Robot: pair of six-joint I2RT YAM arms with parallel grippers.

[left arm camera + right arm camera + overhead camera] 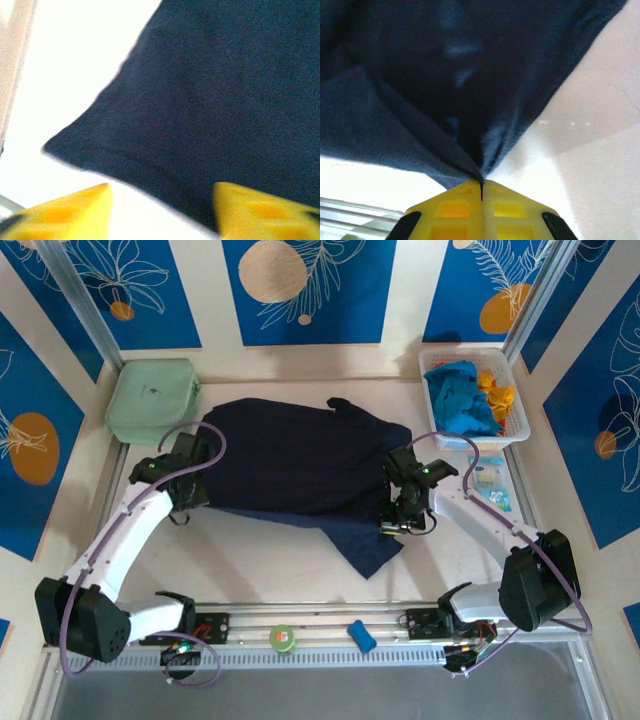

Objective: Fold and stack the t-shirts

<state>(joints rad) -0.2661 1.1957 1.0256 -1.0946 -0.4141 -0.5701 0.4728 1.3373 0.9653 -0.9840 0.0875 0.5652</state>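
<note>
The navy t-shirt [290, 465] lies spread across the middle of the white table [270, 575], its body mostly flat, with one corner trailing toward the near edge as a pointed flap. The left gripper [186, 488] sits at the shirt's left edge; in the left wrist view its yellow fingers [75, 212] stand wide apart with nothing between them, released, and the shirt's dark hem [215, 100] runs across just beyond them and over the right fingertip. The right gripper [404, 518] is at the shirt's near right edge, and in the right wrist view [481, 186] its two yellow fingers are pressed together on a pinch of the navy cloth [445, 75], which gathers into folds that fan out from the fingertips. At the far right, a white mesh basket [478, 441] holds the turquoise t-shirt [458, 400], crumpled on its left side, and the orange-yellow t-shirt [500, 395], bunched on its right. A pale green box [152, 400] sits at the far left corner, just beside the navy shirt's far left edge. On the near rail, between the two arm bases, lie a roll of green tape [283, 638] and a small blue object [362, 636].
</note>
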